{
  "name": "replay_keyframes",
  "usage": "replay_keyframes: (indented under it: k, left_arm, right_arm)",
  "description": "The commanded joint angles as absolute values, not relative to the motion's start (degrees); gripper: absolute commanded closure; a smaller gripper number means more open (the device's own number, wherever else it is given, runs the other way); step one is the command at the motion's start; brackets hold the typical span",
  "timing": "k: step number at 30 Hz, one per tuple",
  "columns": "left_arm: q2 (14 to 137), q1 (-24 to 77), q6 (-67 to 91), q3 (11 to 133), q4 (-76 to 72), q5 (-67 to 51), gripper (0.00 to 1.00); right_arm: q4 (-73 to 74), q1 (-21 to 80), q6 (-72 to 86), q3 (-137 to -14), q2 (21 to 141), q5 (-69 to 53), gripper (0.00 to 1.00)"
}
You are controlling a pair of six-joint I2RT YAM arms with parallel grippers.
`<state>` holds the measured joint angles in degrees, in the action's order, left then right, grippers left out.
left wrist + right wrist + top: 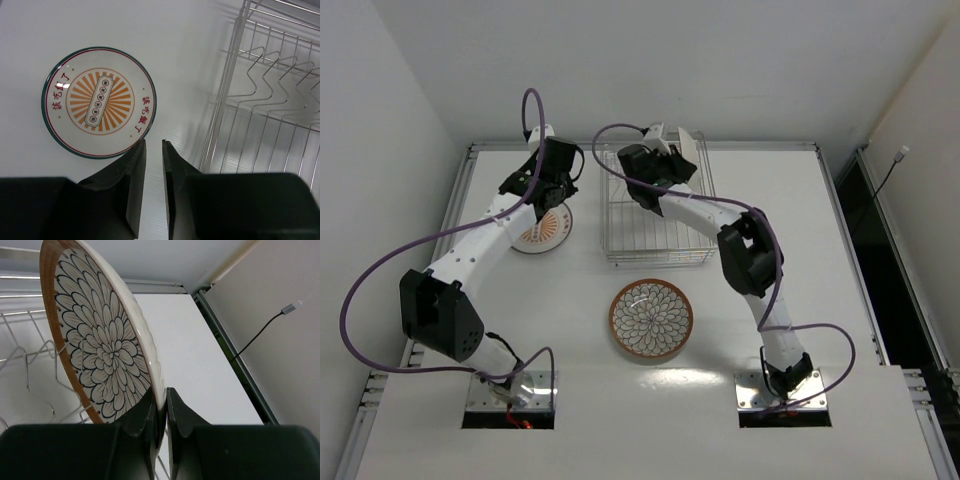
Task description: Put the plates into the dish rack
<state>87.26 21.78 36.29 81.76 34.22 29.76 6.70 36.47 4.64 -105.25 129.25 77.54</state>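
Pinching rim of glossy round petal plate (105, 350), right gripper (160, 401) clamped, left gripper (154, 146) ajar, empty

Petal-pattern plate (105, 350) with brown rim, standing on edge and leaning toward 11 o'clock, its lower rim pinched by the right gripper (161, 402) at 6 o'clock, dish rack (30, 355) wires at 9 o'clock, white table (200, 355) at 3 o'clock, dark cable (265, 335) at 2 o'clock
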Motion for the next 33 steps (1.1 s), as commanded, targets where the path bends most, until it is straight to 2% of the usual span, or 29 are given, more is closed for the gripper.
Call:
replay_keyframes:
  k: [1, 2, 3, 4, 6, 7, 13, 16, 18, 20, 21, 25, 28, 29, 30, 32, 33]
  left_arm:
    - [86.84, 22.15, 36.47, 82.18, 33.49, 29.88, 0.83]
    - [86.84, 22.15, 36.47, 82.18, 33.49, 29.88, 0.83]
    - [86.84, 22.15, 36.47, 82.18, 33.49, 29.88, 0.83]
    - [86.84, 22.15, 36.47, 82.18, 33.49, 29.88, 0.83]
    - [86.84, 22.15, 36.47, 82.18, 33.49, 29.88, 0.83]
    - [86.84, 22.15, 36.47, 82.18, 33.49, 29.88, 0.83]
    - [86.84, 22.15, 36.47, 82.18, 33.49, 29.88, 0.83]
    - [86.84, 22.15, 36.47, 82.18, 33.49, 30.41, 0.83]
    - [86.84, 22.15, 35.95, 82.18, 33.49, 31.11, 0.83]
    - [87.36, 22.15, 35.95, 82.18, 33.49, 31.72, 0.83]
    - [87.36, 22.15, 35.95, 82.18, 33.49, 31.73, 0.83]
    - [86.84, 22.15, 35.24, 82.18, 32.96, 31.03, 0.83]
    - [87.36, 22.15, 34.02, 81.65, 32.34, 29.63, 0.83]
    - [87.36, 22.15, 34.01, 81.65, 32.34, 29.62, 0.77]
    - [87.89, 22.15, 34.01, 81.65, 32.34, 29.1, 0.66]
    - [87.89, 22.15, 34.01, 81.65, 32.34, 27.52, 0.56]
    - [87.37, 22.15, 33.4, 81.65, 30.52, 25.33, 0.44]
  right_arm:
    - [2.54, 37.71, 3.16, -108.72, 129.37, 82.88, 0.94]
    - [3.51, 37.71, 4.38, -108.72, 129.37, 82.88, 0.92]
    - [4.56, 38.23, 5.61, -108.72, 129.37, 82.88, 0.84]
    - [6.4, 38.23, 6.84, -108.72, 129.37, 82.88, 0.69]
    - [8.95, 38.23, 10.27, -108.72, 128.24, 81.74, 0.62]
    - [9.92, 38.23, 11.41, -108.72, 127.62, 80.61, 0.55]
    - [17.13, 38.76, 17.92, -109.25, 118.94, 75.95, 0.48]
    - [19.59, 39.37, 18.46, -106.28, 112.01, 73.49, 0.37]
    - [22.4, 39.98, 20.21, -103.2, 107.25, 69.19, 0.35]
    - [25.04, 39.99, 23.45, -95.74, 98.24, 65.24, 0.3]
    - [25.83, 39.99, 24.86, -92.15, 94.52, 58.43, 0.3]
    - [21.01, 38.5, 27.76, -66.96, 77.14, 40.98, 0.25]
    - [21.35, 38.5, 31.01, -56.21, 70.86, 31.31, 0.24]
    - [21.36, 38.5, 33.03, -53.73, 67.53, 29.03, 0.24]
    - [21.36, 38.5, 34.26, -51.27, 65.85, 24.48, 0.23]
    - [19.17, 39.02, 37.77, -43.62, 60.42, 19.71, 0.23]
    - [18.38, 39.02, 38.84, -39.42, 58.73, 16.29, 0.22]
